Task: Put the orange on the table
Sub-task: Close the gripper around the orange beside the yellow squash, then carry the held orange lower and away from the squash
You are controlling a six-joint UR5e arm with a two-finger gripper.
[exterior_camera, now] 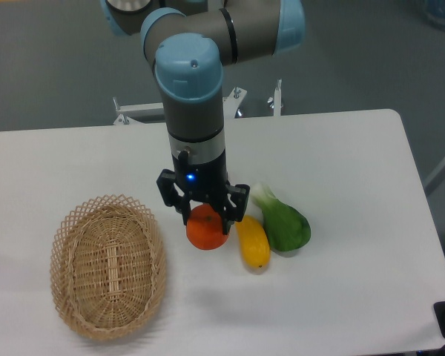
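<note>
The oval woven wicker basket [107, 267] sits nearest, at the left of the white smooth bench [356, 185]. Beyond it the arm points straight down, its black tool [205, 215] clamped on the small round bright-orange fruit [206, 231]. Just right lie an elongated yellow fruit [253, 242] and a green leafy vegetable [283, 222].

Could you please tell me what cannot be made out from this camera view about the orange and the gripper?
- Camera view: whether the orange rests on the table or hangs just above it; the overhead angle hides its underside.
- The top of the orange, covered by the gripper.
- The arm's base, cut off by the top edge.
</note>
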